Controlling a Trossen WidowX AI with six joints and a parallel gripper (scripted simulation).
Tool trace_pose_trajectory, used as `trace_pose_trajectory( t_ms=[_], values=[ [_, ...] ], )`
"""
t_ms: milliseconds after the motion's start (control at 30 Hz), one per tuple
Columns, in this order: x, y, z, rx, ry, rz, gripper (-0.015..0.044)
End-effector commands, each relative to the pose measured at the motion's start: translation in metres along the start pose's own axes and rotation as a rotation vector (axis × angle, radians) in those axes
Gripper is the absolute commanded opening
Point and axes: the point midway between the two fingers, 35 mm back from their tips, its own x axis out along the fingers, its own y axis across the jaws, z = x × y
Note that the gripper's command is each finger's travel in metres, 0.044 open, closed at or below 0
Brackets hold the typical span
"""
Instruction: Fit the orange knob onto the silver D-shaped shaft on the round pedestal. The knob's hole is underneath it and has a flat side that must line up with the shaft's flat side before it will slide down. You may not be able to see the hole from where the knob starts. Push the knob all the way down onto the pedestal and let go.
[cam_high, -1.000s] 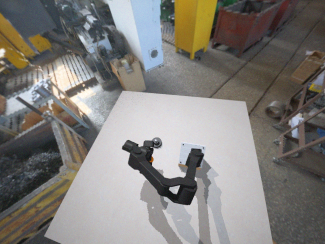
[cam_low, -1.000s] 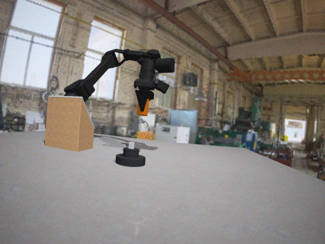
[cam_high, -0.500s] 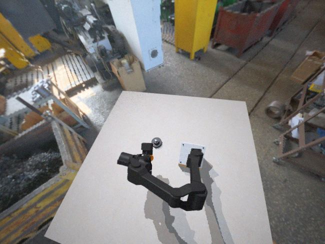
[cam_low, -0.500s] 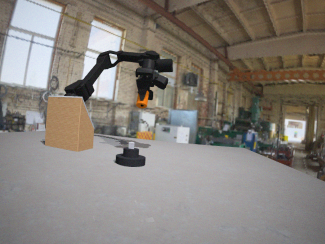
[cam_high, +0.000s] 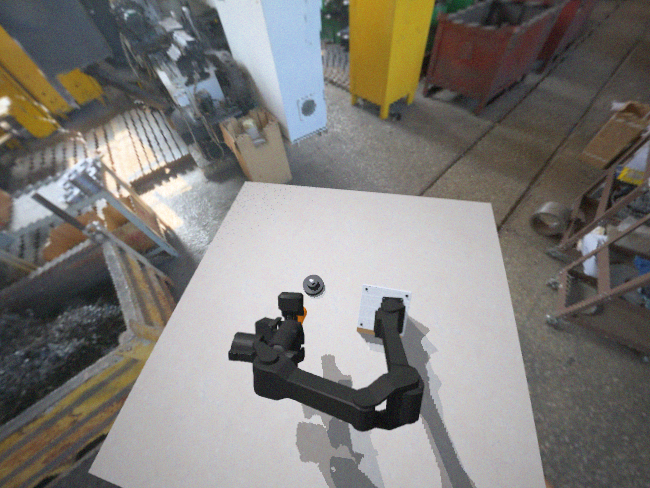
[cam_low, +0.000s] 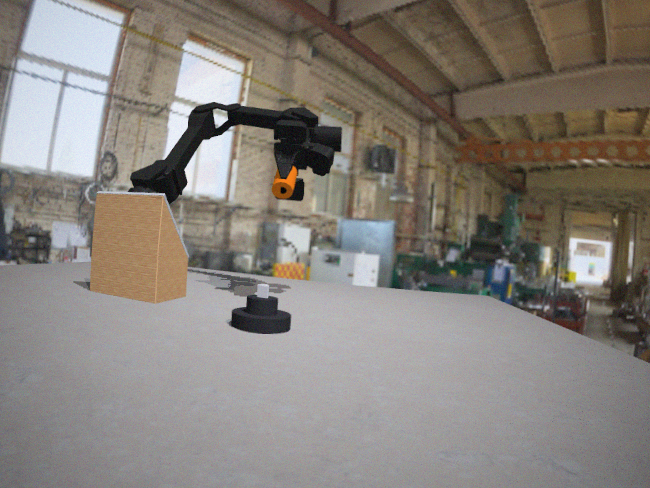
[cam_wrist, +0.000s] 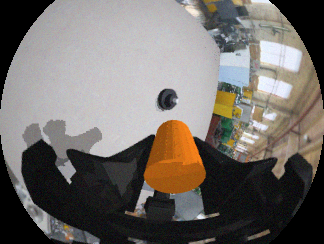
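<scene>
Gripper (cam_low: 287, 184) clamped on orange knob (cam_low: 284, 183), held high in the air, tilted, its round end face turned toward the exterior camera; in top view only a sliver of knob (cam_high: 301, 314) shows beside the wrist; black round pedestal (cam_high: 313, 285) with silver D-shaped shaft (cam_low: 262, 290) sits on white table (cam_high: 262, 236), at about 1 o'clock from the knob, apart from it; arm mounted on tan block (cam_low: 137, 245).
</scene>
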Motion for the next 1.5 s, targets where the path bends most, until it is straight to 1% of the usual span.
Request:
trace_pose_trajectory(
  t_ms=[0, 133, 200, 233, 1267, 1367, 1467],
  values=[
    [-0.012, -0.005, -0.001, 0.006, -0.012, -0.100, 0.0000],
    [-0.020, -0.008, -0.002, 0.006, -0.013, -0.185, 0.0000],
    [-0.022, -0.009, -0.002, 0.006, -0.014, -0.201, 0.0000],
    [-0.014, -0.005, -0.002, 0.000, -0.002, -0.142, 0.0000],
    [-0.015, -0.006, -0.002, 0.002, -0.006, -0.156, 0.0000],
    [-0.014, -0.005, -0.002, 0.005, -0.011, -0.138, 0.0000],
    [-0.010, -0.003, -0.002, 0.005, -0.012, -0.087, 0.0000]
  ],
)
